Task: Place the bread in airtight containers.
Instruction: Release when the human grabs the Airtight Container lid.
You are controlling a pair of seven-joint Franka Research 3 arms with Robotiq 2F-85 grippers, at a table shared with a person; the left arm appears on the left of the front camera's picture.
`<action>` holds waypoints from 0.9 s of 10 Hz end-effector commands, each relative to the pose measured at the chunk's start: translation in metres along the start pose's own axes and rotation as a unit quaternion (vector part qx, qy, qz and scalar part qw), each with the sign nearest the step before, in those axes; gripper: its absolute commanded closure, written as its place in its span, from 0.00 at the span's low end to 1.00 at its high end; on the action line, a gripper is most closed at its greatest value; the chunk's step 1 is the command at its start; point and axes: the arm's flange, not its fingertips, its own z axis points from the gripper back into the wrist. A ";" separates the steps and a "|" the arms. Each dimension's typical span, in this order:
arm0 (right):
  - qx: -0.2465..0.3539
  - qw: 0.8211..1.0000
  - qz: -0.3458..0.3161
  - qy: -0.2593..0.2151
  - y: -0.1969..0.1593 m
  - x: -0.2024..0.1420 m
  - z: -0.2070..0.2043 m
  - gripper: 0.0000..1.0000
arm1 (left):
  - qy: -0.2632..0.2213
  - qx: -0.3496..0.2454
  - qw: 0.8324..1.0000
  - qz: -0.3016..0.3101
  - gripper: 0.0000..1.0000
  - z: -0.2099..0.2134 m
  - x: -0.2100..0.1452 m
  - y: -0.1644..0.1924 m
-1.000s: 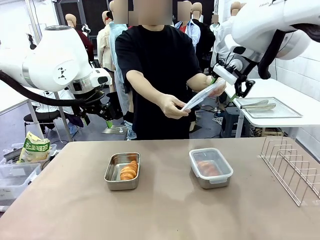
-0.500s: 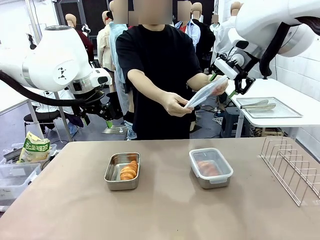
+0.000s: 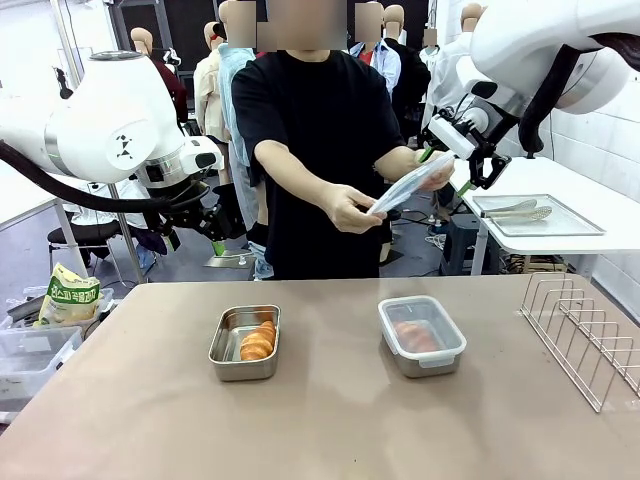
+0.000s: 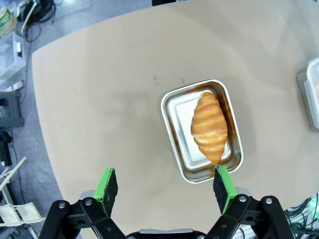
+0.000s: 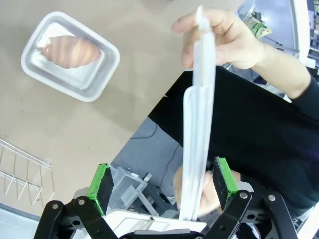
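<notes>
Right wrist view: lid (image 5: 198,134) edge-on, translucent

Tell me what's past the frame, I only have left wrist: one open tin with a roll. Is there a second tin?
Observer: Yes, a second tin sits to the robot's right of the open tin, already lidded, with a roll inside.
Operator: Where's the other lid?
Observer: The person holds a clear lid in both hands above the table's far edge.
Operator: Right claw near it?
Observer: The right claw is open with the lid edge-on between its pads, not gripped.
</notes>
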 end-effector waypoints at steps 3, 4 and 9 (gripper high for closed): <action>-0.009 1.000 0.003 -0.001 0.001 -0.003 -0.001 0.00 | 0.000 0.001 1.000 0.001 0.00 0.001 0.000 0.002; -0.009 1.000 0.003 -0.001 0.001 -0.003 -0.001 0.00 | 0.000 0.001 1.000 0.001 0.00 0.001 0.000 0.002; -0.009 1.000 0.003 -0.001 0.001 -0.003 -0.001 0.00 | 0.000 0.001 1.000 0.001 0.00 0.001 0.000 0.002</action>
